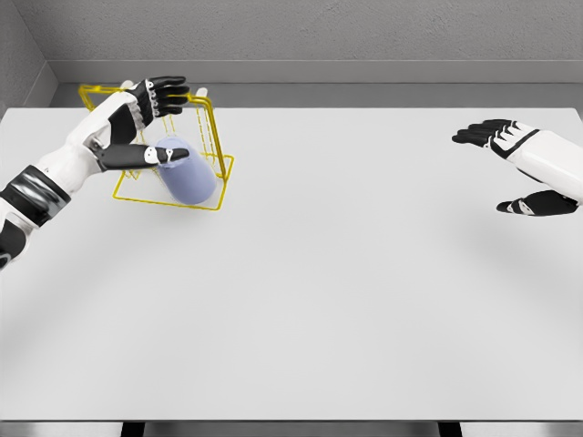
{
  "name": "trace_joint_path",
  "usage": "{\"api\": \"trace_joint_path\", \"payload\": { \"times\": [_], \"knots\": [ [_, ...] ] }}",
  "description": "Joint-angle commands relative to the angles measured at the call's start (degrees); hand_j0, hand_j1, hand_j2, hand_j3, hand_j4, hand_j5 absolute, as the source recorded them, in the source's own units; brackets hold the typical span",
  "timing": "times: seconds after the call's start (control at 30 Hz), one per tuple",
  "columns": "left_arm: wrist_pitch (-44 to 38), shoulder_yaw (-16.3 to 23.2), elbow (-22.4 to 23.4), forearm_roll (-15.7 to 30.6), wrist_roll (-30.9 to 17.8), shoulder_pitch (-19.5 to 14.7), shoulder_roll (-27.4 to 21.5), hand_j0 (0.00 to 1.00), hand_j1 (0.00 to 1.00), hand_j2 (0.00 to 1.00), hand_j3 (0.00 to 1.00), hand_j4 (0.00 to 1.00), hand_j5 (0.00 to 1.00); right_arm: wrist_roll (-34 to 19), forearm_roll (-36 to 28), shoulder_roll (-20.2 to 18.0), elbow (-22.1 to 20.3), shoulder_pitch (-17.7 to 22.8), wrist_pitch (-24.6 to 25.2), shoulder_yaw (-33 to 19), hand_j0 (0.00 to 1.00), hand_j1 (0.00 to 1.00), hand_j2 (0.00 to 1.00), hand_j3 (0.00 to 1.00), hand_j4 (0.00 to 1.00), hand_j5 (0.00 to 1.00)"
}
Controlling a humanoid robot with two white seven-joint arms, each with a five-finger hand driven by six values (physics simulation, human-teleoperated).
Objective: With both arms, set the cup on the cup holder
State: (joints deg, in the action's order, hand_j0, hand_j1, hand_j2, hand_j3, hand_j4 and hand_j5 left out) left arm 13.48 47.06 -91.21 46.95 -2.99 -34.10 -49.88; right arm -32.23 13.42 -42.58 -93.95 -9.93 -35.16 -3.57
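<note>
Cup (189,175) lies directly beneath and just in front of the left hand (150,123), tilted on the yellow wire cup holder (217,146) at the far left of the white table (346,300). Its long axis slants from the thumb down toward the holder's near right corner. The thumb (137,156) touches its upper end; the other 4 fingers (168,91) spread above the frame, apart from the cup. The hand appears relaxed and not gripping.

The left hand is far nearer. The right hand (519,168) hovers well apart at the table's right edge, fingers spread, holding nothing.

Appearance: 1 pale lavender, smooth cylinder with a rounded end; no handle is visible.

Judgement: seating on the holder seems incomplete, since the cup leans rather than stands upright.
</note>
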Motion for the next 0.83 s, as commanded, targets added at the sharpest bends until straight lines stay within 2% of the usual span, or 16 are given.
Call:
{"api": "trace_joint_path", "payload": {
  "times": [0.0,0.3,0.43,0.47,0.57,0.67,0.8],
  "knots": [
    [-0.03,0.05,-0.02,0.07,0.00,0.00,-0.04,0.90,0.90,0.90,0.90,0.90,0.90,-0.03,-0.41,-0.05,-0.01,0.00,0.16,-0.04,1.00,1.00,1.00,1.00,1.00,1.00],
    [0.41,-0.04,-1.25,0.33,0.00,-1.06,-0.22,0.90,0.90,0.90,0.90,0.90,0.90,0.06,-0.41,-0.05,-0.01,0.00,0.16,-0.04,1.00,1.00,1.00,1.00,1.00,1.00],
    [8.84,-0.13,-2.04,0.16,0.00,-0.62,-2.59,0.95,0.95,0.95,0.95,0.95,0.95,-0.03,-0.32,-0.05,-0.01,0.09,0.16,-0.30,1.00,1.00,1.00,1.00,1.00,1.00],
    [11.39,-0.13,-2.04,-0.02,0.00,0.17,-3.73,1.00,1.00,1.00,1.00,1.00,1.00,-0.03,-0.41,-0.05,-0.01,0.09,0.16,-0.30,1.00,1.00,1.00,1.00,1.00,1.00],
    [14.73,-0.13,-2.04,-0.02,0.00,1.05,-6.54,1.00,1.00,1.00,1.00,1.00,1.00,0.06,-0.41,-0.05,-0.01,0.35,0.16,-0.39,1.00,1.00,1.00,1.00,1.00,1.00],
    [21.52,-0.22,-1.69,-0.11,0.00,4.39,-11.11,1.00,1.00,1.00,1.00,1.00,1.00,-0.03,-0.41,-0.05,-0.01,0.35,0.16,-0.39,1.00,1.00,1.00,1.00,1.00,1.00],
    [21.52,-0.83,-1.07,0.16,0.00,6.68,-14.72,1.00,1.00,1.00,1.00,1.00,1.00,-0.03,-0.41,-0.05,-0.01,0.35,0.16,-0.30,1.00,1.00,1.00,1.00,1.00,1.00]
  ]
}}
